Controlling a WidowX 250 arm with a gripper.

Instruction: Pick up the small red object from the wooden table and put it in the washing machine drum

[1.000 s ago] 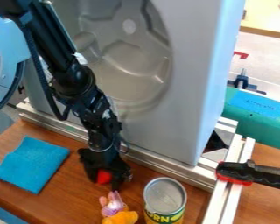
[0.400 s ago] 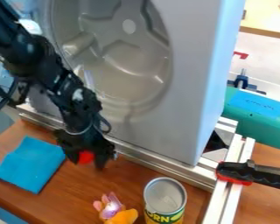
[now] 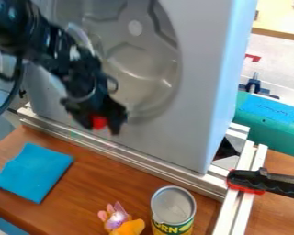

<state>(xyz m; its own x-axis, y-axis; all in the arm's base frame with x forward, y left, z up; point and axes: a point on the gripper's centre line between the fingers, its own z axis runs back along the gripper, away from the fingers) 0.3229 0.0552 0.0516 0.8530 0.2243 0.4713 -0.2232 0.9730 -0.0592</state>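
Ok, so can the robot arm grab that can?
Probably not right now: its gripper seems to be holding a red thing. The way to the can looks free, though: its top is uncovered, and only the soft toy sits close beside it.

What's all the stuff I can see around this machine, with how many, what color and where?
Red object: one, red, between the fingers
Cloth: one, blue, left on the table
Soft toy: one, purple and orange, near edge, left of the can
Can: one, silver top, green and yellow label, near edge
Table: one, brown wood, below
Housing: one, gray, round hollow, behind the table
Rails: several, silver, along the housing's base and at right
Clamp handle: one, black and red, right
Case: one, green, far right
Label: one, blue, on the case
Arm: one, black, upper left
Fingers: two, black, in front of the housing
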